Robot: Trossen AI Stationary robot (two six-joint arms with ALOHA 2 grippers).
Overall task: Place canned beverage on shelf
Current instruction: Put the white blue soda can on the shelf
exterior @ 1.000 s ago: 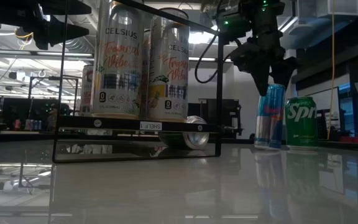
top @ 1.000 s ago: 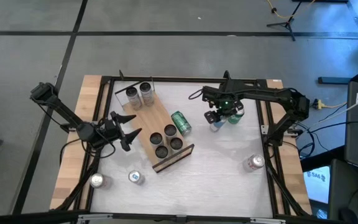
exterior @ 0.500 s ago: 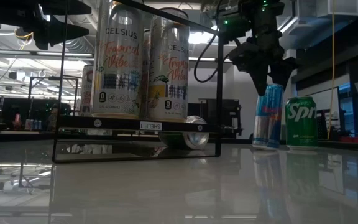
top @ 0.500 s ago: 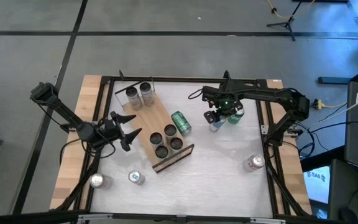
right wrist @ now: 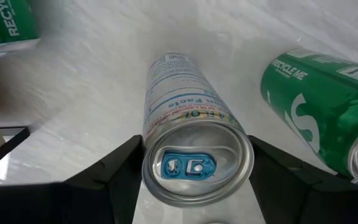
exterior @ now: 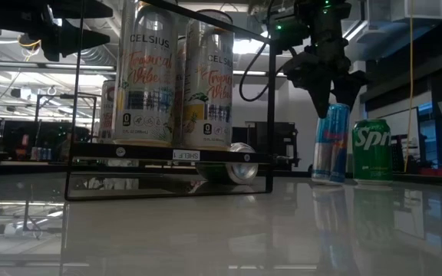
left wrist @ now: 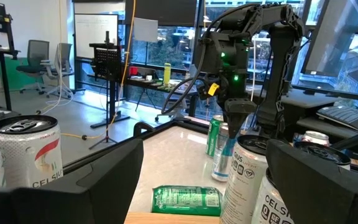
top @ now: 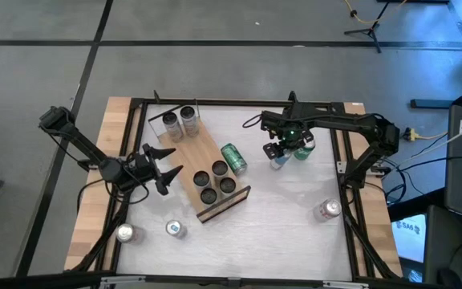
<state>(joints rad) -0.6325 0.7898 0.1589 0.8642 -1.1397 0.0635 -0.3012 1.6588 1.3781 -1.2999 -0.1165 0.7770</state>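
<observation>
The shelf (top: 189,154), a light-wood board with dark edges, lies slantwise on the white table. Two cans (top: 179,121) stand at its far end and several dark-topped cans (top: 215,182) at its near end. To its right, my right gripper (top: 282,153) points down, shut on a slim blue can (exterior: 331,143). A green Sprite can (exterior: 372,149) stands right beside that can. My left gripper (top: 164,168) hangs open and level at the shelf's left side, with nothing between its fingers (left wrist: 104,180). My right gripper pinches the slim blue can at its top end, just under the rim (right wrist: 149,155), one finger (right wrist: 114,174) on each side. The fingers come from above, pointing down. The can leans slightly, its base (exterior: 330,179) at table level; whether it is lifted, I cannot tell.
A green can (top: 233,158) lies on its side on the table against the shelf's right edge. Loose cans stand near the front: two at the left (top: 124,234) (top: 176,229), one at the right (top: 327,210). A black frame (top: 239,103) borders the table.
</observation>
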